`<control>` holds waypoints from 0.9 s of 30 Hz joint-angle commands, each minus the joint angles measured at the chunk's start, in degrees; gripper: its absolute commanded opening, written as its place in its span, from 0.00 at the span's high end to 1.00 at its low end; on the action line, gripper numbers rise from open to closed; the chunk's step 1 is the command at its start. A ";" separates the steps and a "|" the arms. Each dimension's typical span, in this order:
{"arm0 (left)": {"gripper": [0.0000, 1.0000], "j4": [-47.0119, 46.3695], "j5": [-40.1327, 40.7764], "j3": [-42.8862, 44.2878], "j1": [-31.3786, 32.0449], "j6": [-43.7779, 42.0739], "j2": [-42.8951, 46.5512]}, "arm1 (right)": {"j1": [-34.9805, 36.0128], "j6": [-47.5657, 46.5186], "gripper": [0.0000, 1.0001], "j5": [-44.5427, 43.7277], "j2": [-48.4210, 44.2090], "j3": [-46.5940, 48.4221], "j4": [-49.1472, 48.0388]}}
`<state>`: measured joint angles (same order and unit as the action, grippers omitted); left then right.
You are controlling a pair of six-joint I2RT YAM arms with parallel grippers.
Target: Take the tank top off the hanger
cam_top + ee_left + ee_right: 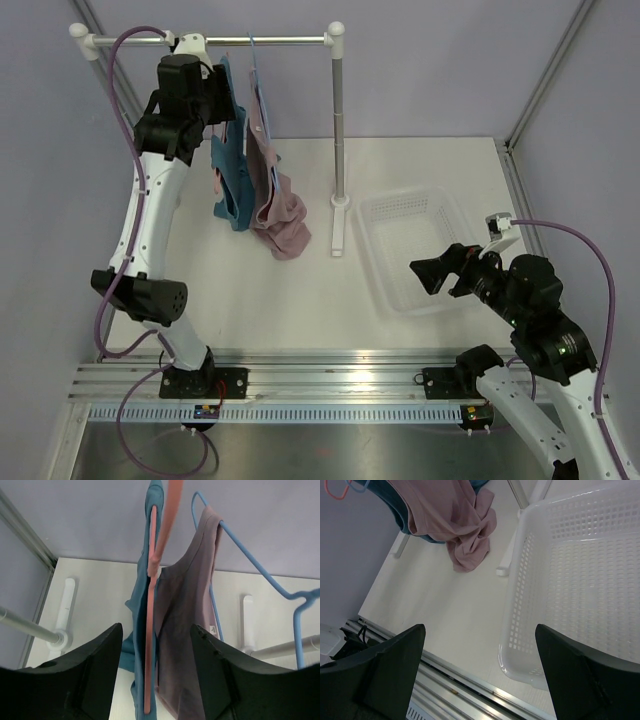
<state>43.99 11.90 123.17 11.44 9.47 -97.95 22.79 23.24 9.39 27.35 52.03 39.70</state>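
In the left wrist view the hanger (pixel 150 630) runs out past the top edge, blurred there, its hook unseen; the tank top (pixel 136 625) hangs edge-on, its front hidden and its lower part cut by the bottom edge; whether the fingers of the left pincer (pixel 156 630) touch the cloth cannot be told; the light blue hanger (pixel 299 635) is cut by the right edge; from above, the left arm covers that pincer and part of the tank top's upper end; in the right wrist view the pink garment (pixel 455 520) hides most of the tank top, only a small pink loop of the hanger shows at the top edge, and the basket (pixel 520 580) is cut by the top and right edges; the right arm (pixel 555 350) runs off the bottom edge of the top view.
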 commanded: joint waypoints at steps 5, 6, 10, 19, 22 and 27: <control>0.67 3.56 -0.48 5.15 -0.19 -2.09 -3.91 | 0.33 -1.36 0.01 1.33 -0.90 0.09 -0.15; 0.75 3.74 0.05 4.97 -0.19 -2.01 -3.91 | 0.33 -1.36 0.01 1.42 -0.81 0.26 -0.24; 0.94 4.44 1.37 6.28 -0.19 -1.57 -3.22 | 0.33 -1.45 0.01 1.86 -0.28 0.18 -1.29; 1.00 6.55 3.74 14.10 -0.19 -0.42 0.04 | 0.33 -0.92 0.01 3.18 1.03 -0.09 -2.79; 1.00 7.34 4.27 13.67 -0.19 -0.16 2.50 | 0.33 -0.83 0.01 3.35 1.03 0.09 -2.96; 1.00 12.87 3.84 11.39 -0.19 0.80 7.76 | 0.33 -1.01 0.00 3.62 1.39 1.05 -3.32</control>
<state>56.23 14.87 133.82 11.40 9.45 -96.14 22.79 22.83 11.70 28.10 52.03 39.57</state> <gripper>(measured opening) 0.038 0.993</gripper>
